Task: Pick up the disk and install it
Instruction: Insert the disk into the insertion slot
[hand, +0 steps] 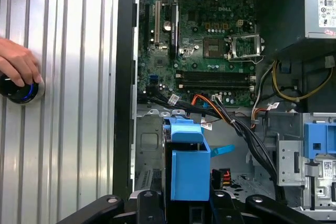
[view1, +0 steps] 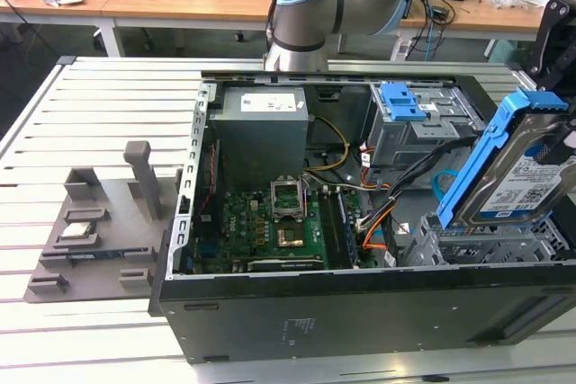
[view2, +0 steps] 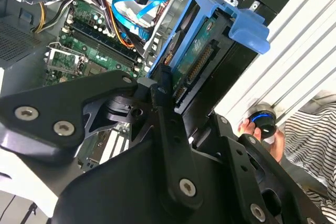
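The disk [view1: 526,182] is a silver drive with a white-and-blue label in blue plastic rails. It hangs steeply tilted at the exterior view's right, its lower end dipping into the metal drive cage [view1: 486,240] of the open computer case [view1: 297,312]. My black gripper [view1: 554,47] holds its upper end. In the second wrist view my gripper [view2: 168,85] is shut on the disk [view2: 197,61] at its edge. In the first wrist view the disk's blue carrier [hand: 189,171] sits between the fingers of my gripper [hand: 189,205], above the cage [hand: 149,145].
The case holds a motherboard [view1: 279,222], a power supply [view1: 261,128], loose cables [view1: 387,213] and another blue-handled bay [view1: 400,101]. A grey fixture [view1: 99,222] lies on the slatted table at the exterior view's left. A person's hand [hand: 18,61] rests on a blue-lit knob [hand: 21,90].
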